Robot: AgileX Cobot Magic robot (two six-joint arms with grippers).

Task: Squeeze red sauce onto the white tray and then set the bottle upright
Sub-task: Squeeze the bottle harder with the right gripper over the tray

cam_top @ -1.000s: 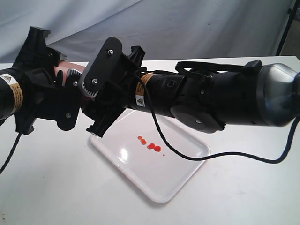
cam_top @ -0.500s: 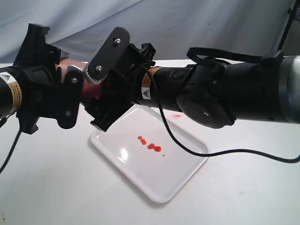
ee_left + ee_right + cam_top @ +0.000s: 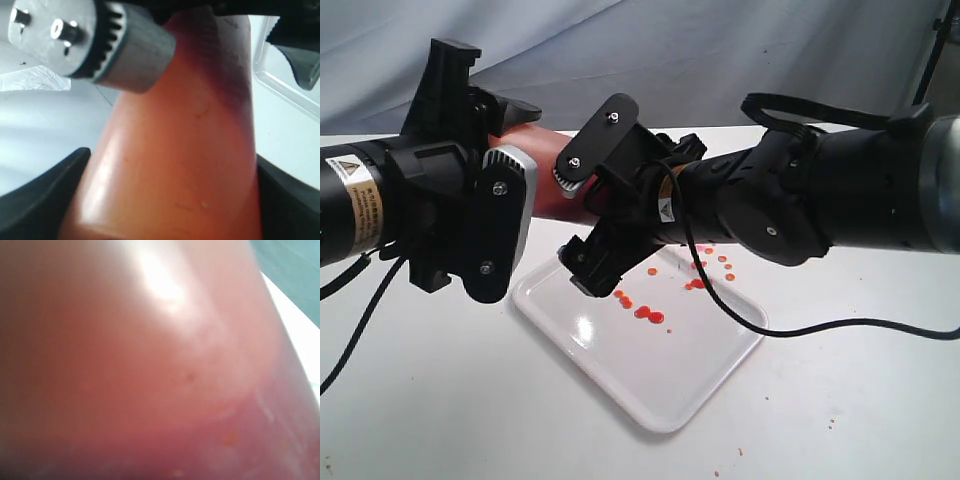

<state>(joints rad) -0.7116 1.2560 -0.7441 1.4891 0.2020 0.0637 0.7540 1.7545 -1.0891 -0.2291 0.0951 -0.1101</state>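
The bottle (image 3: 547, 198) is clamped sideways by the left gripper (image 3: 498, 160) above the white tray (image 3: 670, 400); the right gripper (image 3: 582, 215) is spread open around it. The tray is dotted with red sauce (image 3: 645, 313).

A warning-triangle sticker (image 3: 351, 172) sat on the left arm (image 3: 335, 225). A second triangle sticker (image 3: 663, 209) marked the right arm (image 3: 840, 190). The small print on both was unreadable.

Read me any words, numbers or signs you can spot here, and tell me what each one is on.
Sticker on the left arm: a yellow warning triangle; the print beside it is too small to read.
Sticker on the right arm: a yellow warning triangle; its print is too small to read.
Bottle and white tray: no writing visible.
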